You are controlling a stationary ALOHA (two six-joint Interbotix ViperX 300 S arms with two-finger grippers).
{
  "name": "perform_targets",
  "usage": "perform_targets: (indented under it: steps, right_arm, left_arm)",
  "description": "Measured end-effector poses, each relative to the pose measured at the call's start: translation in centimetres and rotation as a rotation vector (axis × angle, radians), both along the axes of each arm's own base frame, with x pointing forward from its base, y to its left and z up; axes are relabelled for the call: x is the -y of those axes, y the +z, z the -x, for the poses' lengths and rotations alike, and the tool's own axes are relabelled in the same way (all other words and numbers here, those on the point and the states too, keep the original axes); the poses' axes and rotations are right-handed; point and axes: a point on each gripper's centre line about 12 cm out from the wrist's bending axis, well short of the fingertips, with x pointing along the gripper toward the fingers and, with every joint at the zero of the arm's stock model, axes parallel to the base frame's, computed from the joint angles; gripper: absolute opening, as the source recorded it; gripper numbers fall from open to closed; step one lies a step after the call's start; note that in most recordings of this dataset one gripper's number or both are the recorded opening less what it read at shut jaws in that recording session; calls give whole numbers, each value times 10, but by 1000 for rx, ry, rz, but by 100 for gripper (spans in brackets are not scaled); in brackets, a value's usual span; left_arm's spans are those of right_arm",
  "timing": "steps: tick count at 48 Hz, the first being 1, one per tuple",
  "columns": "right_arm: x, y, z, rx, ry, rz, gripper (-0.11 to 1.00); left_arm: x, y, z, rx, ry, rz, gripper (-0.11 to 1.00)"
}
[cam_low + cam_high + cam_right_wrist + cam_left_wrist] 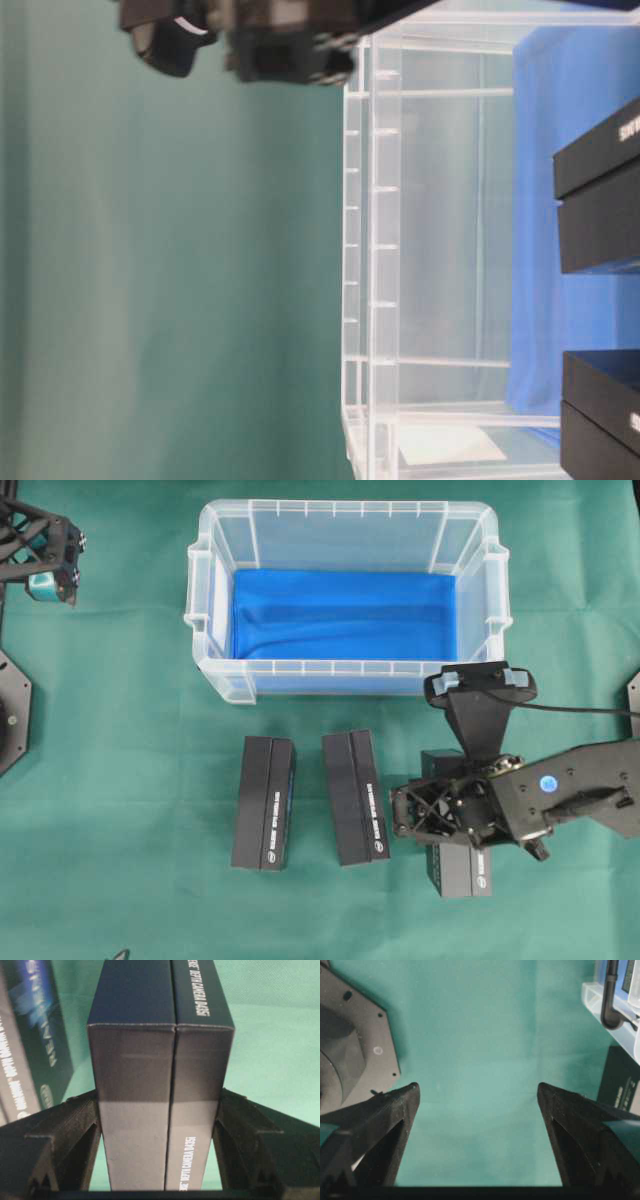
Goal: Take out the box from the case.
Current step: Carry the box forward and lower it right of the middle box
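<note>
A clear plastic case (349,676) lined with a blue cloth (345,615) is seen from above on a green table cover (120,780); no box is seen inside it. In front of the case, three black boxes are laid on the green cover. The left box (264,802) and the middle box (355,796) lie just beside each other but apart. The third box (160,1075) lies to the right, mostly hidden under the right arm in the overhead view. The right gripper (159,1125) is positioned around this third box, and its fingers (235,1125) are pressed against both sides, so the box is grasped. The left gripper (477,1105) is held well apart from the case, at the far left, with its jaws spread wide and nothing between them.
</note>
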Motion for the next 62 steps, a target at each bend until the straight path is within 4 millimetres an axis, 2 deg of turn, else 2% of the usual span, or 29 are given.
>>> perform_targets:
  steps: [10,62]
  right_arm:
    - [1,-7,0,16,-5,-9,64]
    - [-1,-7,-4,45,0,-29,64]
  left_arm:
    - [0,0,0,0,2,-1,95]
    - [0,0,0,0,2,-1,95]
